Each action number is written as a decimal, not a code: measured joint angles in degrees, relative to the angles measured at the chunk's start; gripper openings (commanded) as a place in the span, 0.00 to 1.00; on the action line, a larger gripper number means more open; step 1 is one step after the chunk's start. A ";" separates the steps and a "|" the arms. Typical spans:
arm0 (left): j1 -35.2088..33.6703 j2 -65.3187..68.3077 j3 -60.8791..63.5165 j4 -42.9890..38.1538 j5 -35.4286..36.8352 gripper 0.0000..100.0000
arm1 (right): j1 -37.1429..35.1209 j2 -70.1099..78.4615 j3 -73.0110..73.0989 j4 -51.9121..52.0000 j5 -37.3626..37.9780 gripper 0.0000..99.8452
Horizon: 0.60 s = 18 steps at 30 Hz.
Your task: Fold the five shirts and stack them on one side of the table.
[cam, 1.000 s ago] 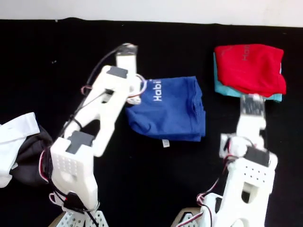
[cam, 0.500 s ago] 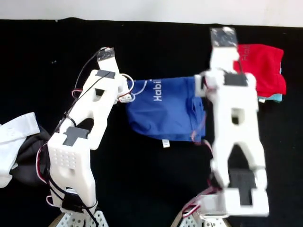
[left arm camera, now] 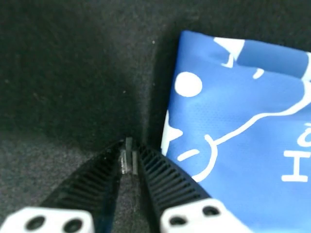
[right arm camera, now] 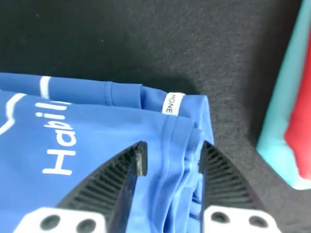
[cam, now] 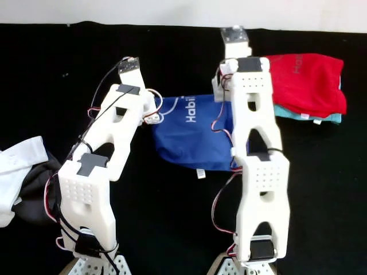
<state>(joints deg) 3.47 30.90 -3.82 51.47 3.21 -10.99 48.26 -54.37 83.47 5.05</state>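
Left gripper (left arm camera: 129,161) fingers together on the black table (left arm camera: 63,73) just beside the blue shirt (left arm camera: 243,131), right gripper (right arm camera: 170,160) fingers apart astride that shirt's folded corner, red shirt (cam: 307,80) stacked on teal shirt (cam: 298,114)

The left pincer (left arm camera: 129,162) is seen over the black desk (left arm camera: 63,82), its ribbed black fingers (left arm camera: 165,182) closed together at the tips with nothing held between them. A blue shirt (left arm camera: 243,126) with white print is laid flat at two o'clock from the tips, its edge just beside one finger.
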 measured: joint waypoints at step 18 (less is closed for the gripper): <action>0.00 0.00 0.00 0.00 0.00 0.01 | 3.96 14.24 -18.73 3.60 0.88 0.00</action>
<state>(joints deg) 3.47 30.90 -3.82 51.47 3.21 -7.03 62.51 -73.10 87.08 5.93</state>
